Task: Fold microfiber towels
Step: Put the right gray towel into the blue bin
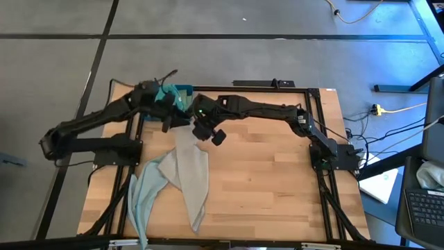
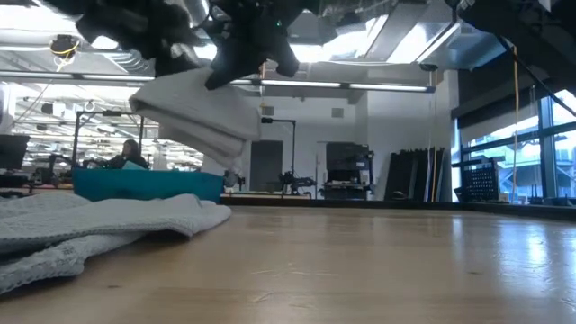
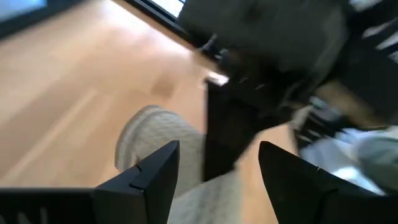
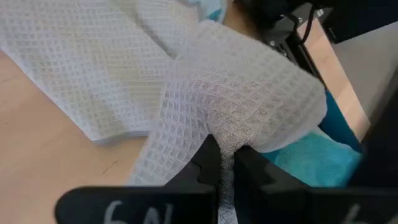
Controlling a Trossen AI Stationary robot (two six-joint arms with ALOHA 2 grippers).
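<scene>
Light grey towel (image 1: 191,167) lifted at upper centre of high view, pinched by right gripper (image 4: 225,163); left gripper (image 3: 217,174) partly open, empty, beside it; pale green towel (image 1: 149,187) draped lower left.

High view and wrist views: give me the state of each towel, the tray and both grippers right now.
light grey towel: one end lifted, the rest hanging clear of the table.
pale blue towel: lying rumpled on the table, unfolded.
teal towel: in the tray.
tray: at the table's far edge, holding the teal towel.
left gripper: open, holding nothing.
right gripper: shut on the light grey towel.
</scene>
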